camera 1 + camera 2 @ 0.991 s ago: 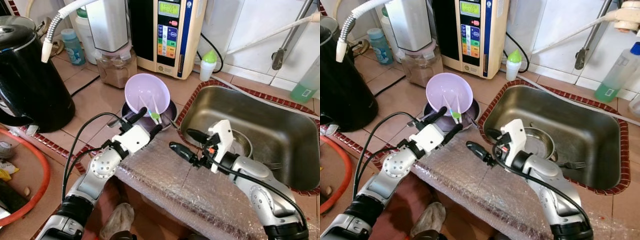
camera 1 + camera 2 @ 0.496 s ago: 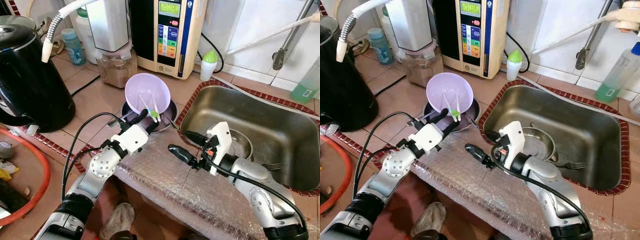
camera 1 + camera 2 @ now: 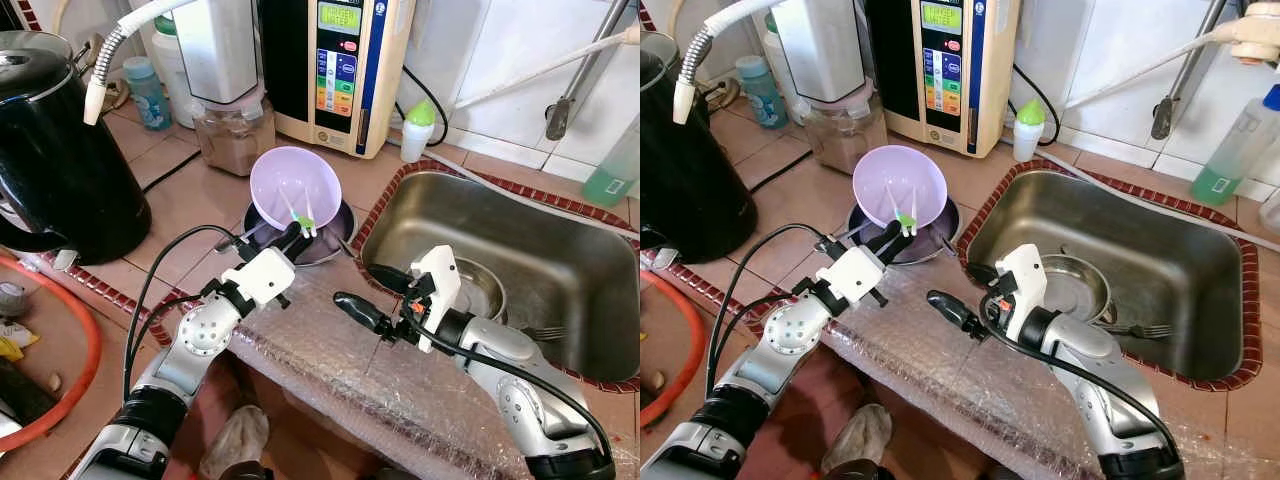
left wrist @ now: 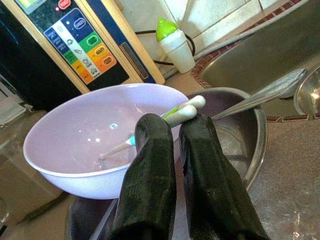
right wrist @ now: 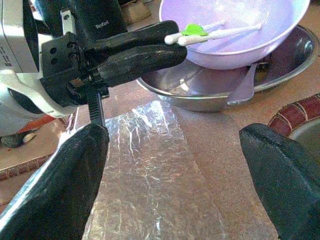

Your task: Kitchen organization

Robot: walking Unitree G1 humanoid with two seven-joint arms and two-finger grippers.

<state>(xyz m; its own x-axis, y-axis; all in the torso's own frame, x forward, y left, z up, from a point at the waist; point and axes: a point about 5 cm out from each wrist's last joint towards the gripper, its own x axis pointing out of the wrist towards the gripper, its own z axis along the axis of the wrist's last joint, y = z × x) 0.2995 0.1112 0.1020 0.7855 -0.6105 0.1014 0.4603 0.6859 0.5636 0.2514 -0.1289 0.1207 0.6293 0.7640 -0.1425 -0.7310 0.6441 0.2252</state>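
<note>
1. Pair of slim white plastic utensils with green and teal ends (image 4: pixel 172 114): lies slanted inside the pale lilac plastic bowl (image 3: pixel 293 184), handle ends jutting over its near rim. Judged very light, stiff, smooth and a little slippery; thin enough to roll or twist in a pinch. Best hold: the thicker rounded handle ends, both together.

2. Pale lilac plastic bowl: sits tilted in a shallow steel dish (image 3: pixel 334 228) on the tiled counter (image 3: pixel 190 200), just left of the stainless sink (image 3: pixel 560 260). Judged light and likely to tip or slide if the utensils are pulled sideways; a lift along their slant seems safer.

3. Long steel spoon (image 4: pixel 265 92): rests on the steel dish beside the bowl, handle pointing towards the sink.

4. My left end effector (image 4: pixel 175 132): fingers drawn nearly together, a narrow gap between them, tips right at the handle ends at the bowl's rim. Whether they actually grip the handles I cannot tell.

5. My right end effector (image 5: pixel 172 145): fingers spread wide, holding nothing, hovering over the sheet of clear bubble wrap (image 3: pixel 330 350) on the counter edge, near the dish but apart from it.
</note>
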